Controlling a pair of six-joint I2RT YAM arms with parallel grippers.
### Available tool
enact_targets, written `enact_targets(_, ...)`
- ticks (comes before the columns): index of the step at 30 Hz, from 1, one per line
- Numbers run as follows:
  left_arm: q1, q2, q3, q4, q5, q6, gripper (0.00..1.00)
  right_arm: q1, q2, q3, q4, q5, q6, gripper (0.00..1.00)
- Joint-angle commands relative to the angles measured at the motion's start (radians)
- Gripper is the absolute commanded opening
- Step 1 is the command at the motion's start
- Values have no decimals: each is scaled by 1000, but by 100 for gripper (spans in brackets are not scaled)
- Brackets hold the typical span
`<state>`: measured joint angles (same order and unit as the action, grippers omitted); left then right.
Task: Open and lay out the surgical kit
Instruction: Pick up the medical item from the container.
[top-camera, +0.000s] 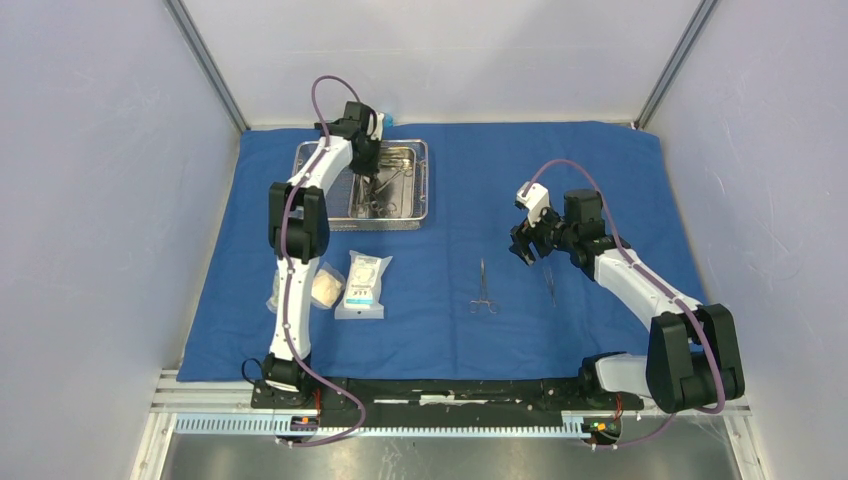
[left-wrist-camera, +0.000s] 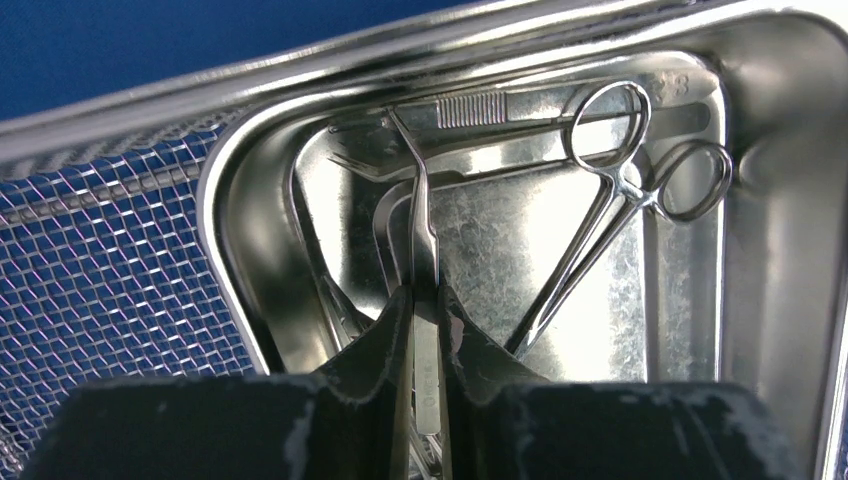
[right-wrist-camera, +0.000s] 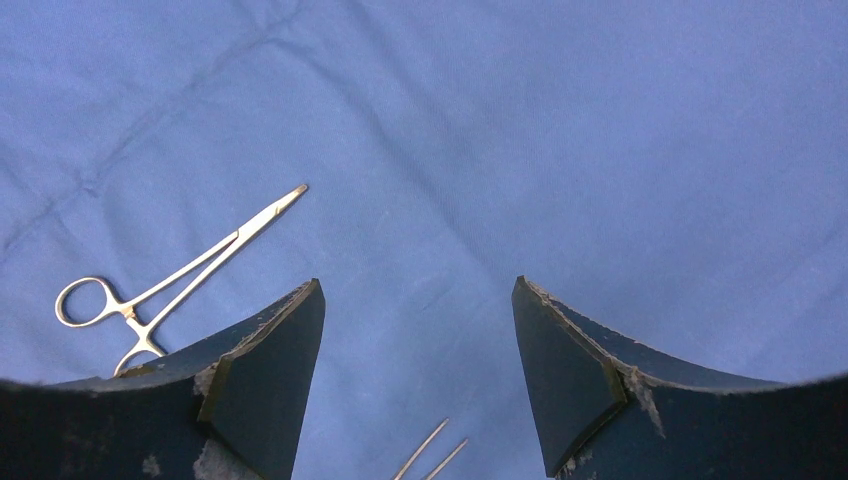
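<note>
The surgical kit's blue cloth (top-camera: 450, 330) lies spread flat. At its back left stands the wire-mesh basket (top-camera: 318, 190) holding the steel pan (left-wrist-camera: 770, 250). My left gripper (left-wrist-camera: 425, 296) reaches down into the pan, shut on a slim steel instrument (left-wrist-camera: 424, 225) that stands between its fingers. A ring-handled clamp (left-wrist-camera: 600, 215) lies beside it in the pan. My right gripper (right-wrist-camera: 415, 290) hovers open over bare cloth (right-wrist-camera: 500, 130), with nothing between its fingers. Another clamp (top-camera: 483, 288) and thin tweezers (top-camera: 548, 281) lie on the cloth near it. Two packets (top-camera: 362, 286) sit at the front left.
Grey enclosure walls (top-camera: 90, 200) close in the cloth on three sides. The arm bases stand on a black rail (top-camera: 440, 392) at the near edge. The left arm's white link (top-camera: 290, 300) crosses above one of the packets. The basket's mesh floor lies just left of the pan.
</note>
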<state>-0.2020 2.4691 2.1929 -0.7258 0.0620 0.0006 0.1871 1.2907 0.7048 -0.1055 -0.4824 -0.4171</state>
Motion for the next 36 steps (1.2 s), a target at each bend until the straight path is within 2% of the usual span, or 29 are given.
enact_targets(1, 4, -71, -44, -27, 28, -25, 12, -5, -4, -4, 32, -25, -3, 77)
enact_targets(26, 6, -198, -80, -27, 77, -13, 10, -5, 3, 6, 51, -66, 47, 76)
enact_targets(36, 5, -277, -169, -26, 124, -2, 10, 39, 82, 126, 73, -120, 144, 76)
